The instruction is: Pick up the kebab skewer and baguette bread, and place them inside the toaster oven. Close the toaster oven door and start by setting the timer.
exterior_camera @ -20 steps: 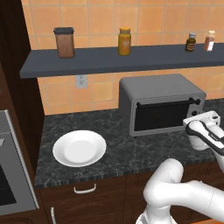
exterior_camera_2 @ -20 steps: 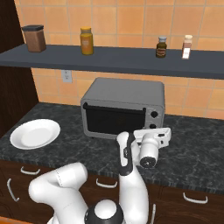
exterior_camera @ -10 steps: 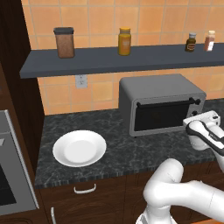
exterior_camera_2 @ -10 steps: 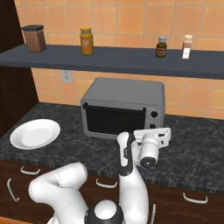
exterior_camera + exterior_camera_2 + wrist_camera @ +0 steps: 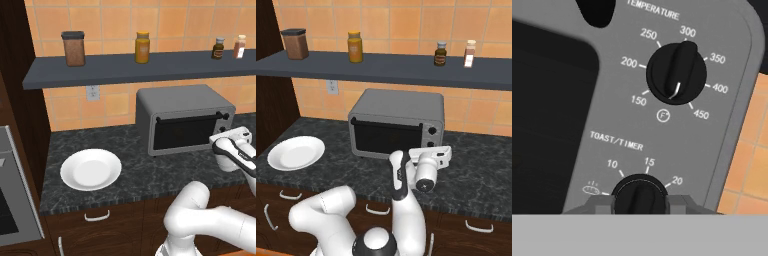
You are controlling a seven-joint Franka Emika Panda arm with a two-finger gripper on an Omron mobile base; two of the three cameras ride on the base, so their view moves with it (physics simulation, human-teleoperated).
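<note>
The grey toaster oven (image 5: 186,99) (image 5: 397,106) stands on the dark counter, and its dark glass door (image 5: 181,134) (image 5: 387,141) is up and closed. My gripper (image 5: 221,143) (image 5: 432,153) (image 5: 639,204) is pressed against the oven's right control panel. In the hand view the TOAST/TIMER knob (image 5: 639,192) sits between my two fingertips (image 5: 598,204), which touch its sides. Above it is the temperature knob (image 5: 676,72). The kebab skewer and the baguette bread are hidden. The white plate (image 5: 91,169) (image 5: 296,152) on the left holds nothing.
A dark shelf (image 5: 115,70) (image 5: 406,70) runs above the oven with a brown jar (image 5: 74,48), an orange jar (image 5: 142,47) and two small bottles (image 5: 218,48). A steel wall oven (image 5: 12,200) flanks the counter's left end. A wall socket (image 5: 92,93) sits behind the plate.
</note>
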